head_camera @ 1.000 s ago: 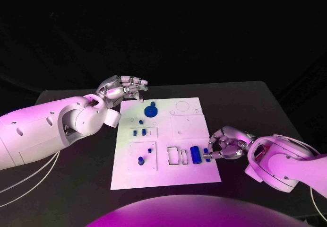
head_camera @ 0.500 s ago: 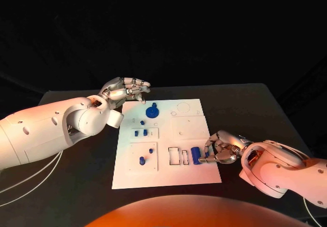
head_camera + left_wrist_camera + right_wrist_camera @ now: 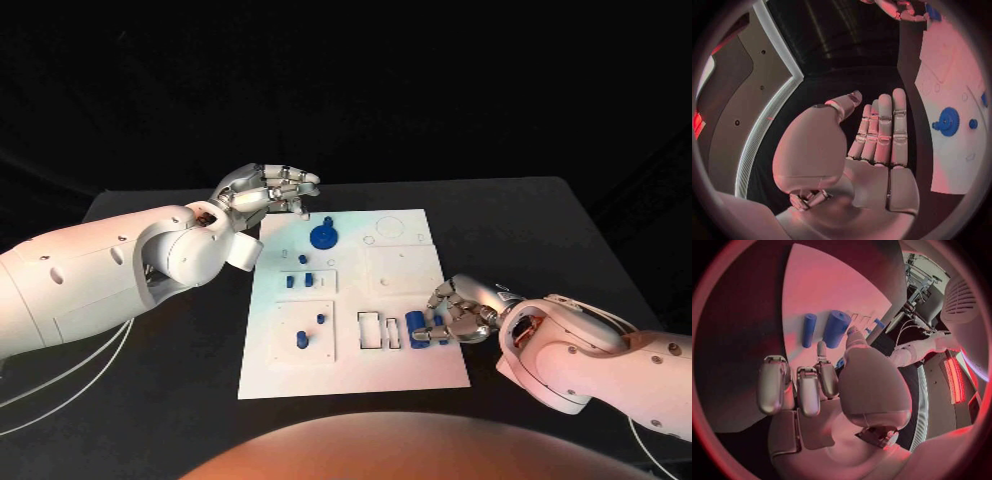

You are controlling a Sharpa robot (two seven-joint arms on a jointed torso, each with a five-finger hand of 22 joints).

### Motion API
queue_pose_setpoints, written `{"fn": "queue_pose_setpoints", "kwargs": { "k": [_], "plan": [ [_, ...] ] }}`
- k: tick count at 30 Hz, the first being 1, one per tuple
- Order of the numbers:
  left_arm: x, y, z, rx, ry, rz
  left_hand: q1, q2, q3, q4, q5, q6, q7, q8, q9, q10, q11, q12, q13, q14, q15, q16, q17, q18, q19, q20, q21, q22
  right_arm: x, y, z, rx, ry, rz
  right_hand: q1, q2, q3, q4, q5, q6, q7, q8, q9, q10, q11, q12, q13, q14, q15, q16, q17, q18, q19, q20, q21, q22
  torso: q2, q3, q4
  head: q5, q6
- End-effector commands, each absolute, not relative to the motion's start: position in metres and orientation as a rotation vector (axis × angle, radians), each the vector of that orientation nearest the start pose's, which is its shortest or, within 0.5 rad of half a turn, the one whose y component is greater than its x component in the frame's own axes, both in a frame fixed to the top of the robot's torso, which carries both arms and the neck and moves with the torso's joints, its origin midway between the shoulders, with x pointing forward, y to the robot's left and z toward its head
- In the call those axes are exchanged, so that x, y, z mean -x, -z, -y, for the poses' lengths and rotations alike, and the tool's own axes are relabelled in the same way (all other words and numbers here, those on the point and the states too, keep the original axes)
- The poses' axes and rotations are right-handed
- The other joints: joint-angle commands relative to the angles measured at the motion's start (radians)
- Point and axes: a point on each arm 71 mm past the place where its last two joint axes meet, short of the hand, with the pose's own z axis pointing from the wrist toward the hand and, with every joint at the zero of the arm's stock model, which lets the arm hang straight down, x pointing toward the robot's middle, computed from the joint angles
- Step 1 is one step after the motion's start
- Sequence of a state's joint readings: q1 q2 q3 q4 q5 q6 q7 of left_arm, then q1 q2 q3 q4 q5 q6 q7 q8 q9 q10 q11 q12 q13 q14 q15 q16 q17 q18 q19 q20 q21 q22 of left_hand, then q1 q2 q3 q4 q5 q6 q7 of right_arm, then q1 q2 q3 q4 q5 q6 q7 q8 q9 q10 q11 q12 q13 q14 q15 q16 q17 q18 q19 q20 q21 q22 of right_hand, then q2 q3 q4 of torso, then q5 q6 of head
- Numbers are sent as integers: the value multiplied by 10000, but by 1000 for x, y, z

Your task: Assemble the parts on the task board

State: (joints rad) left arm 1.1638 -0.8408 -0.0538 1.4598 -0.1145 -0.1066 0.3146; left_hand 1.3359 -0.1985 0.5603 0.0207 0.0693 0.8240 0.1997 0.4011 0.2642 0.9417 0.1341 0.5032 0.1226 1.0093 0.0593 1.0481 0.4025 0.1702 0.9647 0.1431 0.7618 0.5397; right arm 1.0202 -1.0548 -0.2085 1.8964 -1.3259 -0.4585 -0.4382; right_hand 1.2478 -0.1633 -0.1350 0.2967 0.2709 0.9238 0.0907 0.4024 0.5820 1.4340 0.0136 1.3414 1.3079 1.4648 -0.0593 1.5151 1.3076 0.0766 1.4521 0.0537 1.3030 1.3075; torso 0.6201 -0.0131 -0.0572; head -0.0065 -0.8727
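The board [image 3: 404, 372] lies flat at the table's centre, long side running away from the robot. The left hand [image 3: 267, 188] hovers off the board's far left corner, fingers straight and together, holding nothing, probably parked clear. The right hand [image 3: 459, 312] rests at the board's right edge, fingers curled beside the blue cylinder [image 3: 415, 327]; whether it grips anything cannot be told. A blue gear [image 3: 323, 236] sits near the far end.

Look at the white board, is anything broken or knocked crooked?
Nothing stands out. The task board lies flat on the table, and its blue parts, like the gear, look whole. No bits lie spilled off the board.
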Motion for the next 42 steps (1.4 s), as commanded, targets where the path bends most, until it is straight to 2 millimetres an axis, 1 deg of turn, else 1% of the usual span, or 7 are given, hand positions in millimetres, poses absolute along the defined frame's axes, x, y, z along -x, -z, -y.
{"fn": "queue_pose_setpoints", "kwargs": {
  "k": [1,19,22,23,24,34,42],
  "plan": [
    [-485,207,-211,10193,16136,-16447,-19,24,-82,2,-28,-66,3,40,12,-79,-22,37,-10,-41,-7,-23,-4,122,-12,79,-59,-9,-345,285,215,-2153,-5281,-20577,-53,61,-82,-5,34,-45,10,57,14,33,-1,28,154,758,60,54,1071,-124,40,5,34,818,8,-14,-13,27,1],
    [-485,207,-211,10181,16161,-16442,-19,24,-82,2,-28,-66,3,40,12,-79,-22,37,-10,-41,-7,-23,-4,122,-12,79,-59,-9,-342,298,205,-1329,-4713,-21706,-68,187,-128,-17,46,177,-60,192,82,35,-51,22,181,781,29,97,1208,-134,57,-10,82,870,-12,-9,-16,73,1],
    [-484,207,-211,10177,16172,-16445,-21,40,-92,15,-25,-91,6,76,20,-106,-17,65,-6,-65,1,-17,-2,123,-26,86,-82,-21,-342,301,205,-1299,-4615,-21777,111,269,-84,-32,47,267,-100,246,117,44,-89,25,205,784,-3,103,1229,-139,67,-36,106,898,-17,-7,-16,101,1],
    [-484,207,-211,10178,16172,-16445,-21,40,-92,15,-25,-91,6,76,20,-106,-17,65,-6,-65,1,-17,-2,123,-26,86,-82,-21,-342,302,205,-1316,-4605,-21774,190,305,-59,-36,45,286,-110,255,125,45,-99,22,207,785,-12,105,1236,-140,68,-44,109,904,-15,-6,-17,105,1],
    [-484,207,-211,10179,16171,-16445,-21,40,-92,15,-25,-91,6,76,20,-106,-17,65,-6,-65,1,-17,-2,123,-26,86,-82,-21,-341,302,205,-1349,-4601,-21759,404,479,48,-45,41,337,-135,274,141,63,-124,36,239,792,-35,117,1275,-147,82,-66,139,933,-15,-3,-15,106,1],
    [-484,207,-212,10186,16153,-16433,-33,52,-96,30,-25,-99,8,88,22,-113,-14,74,-4,-68,5,-13,0,123,-26,89,-88,-24,-341,300,203,-2376,-5348,-21222,1271,1042,476,-65,46,668,-284,260,155,261,-257,267,542,850,-143,213,1567,-216,220,-162,432,1166,-9,-8,-29,119,1],
    [-484,207,-213,10194,16130,-16424,-33,52,-96,30,-25,-99,8,88,22,-113,-14,74,-4,-68,5,-13,0,123,-26,89,-88,-24,-338,291,203,-3376,-6160,-20589,1371,1221,668,-46,45,885,-376,245,171,330,-339,322,624,867,-211,242,1654,-240,270,-224,538,1250,-23,-1,-29,129,1]
  ]
}}
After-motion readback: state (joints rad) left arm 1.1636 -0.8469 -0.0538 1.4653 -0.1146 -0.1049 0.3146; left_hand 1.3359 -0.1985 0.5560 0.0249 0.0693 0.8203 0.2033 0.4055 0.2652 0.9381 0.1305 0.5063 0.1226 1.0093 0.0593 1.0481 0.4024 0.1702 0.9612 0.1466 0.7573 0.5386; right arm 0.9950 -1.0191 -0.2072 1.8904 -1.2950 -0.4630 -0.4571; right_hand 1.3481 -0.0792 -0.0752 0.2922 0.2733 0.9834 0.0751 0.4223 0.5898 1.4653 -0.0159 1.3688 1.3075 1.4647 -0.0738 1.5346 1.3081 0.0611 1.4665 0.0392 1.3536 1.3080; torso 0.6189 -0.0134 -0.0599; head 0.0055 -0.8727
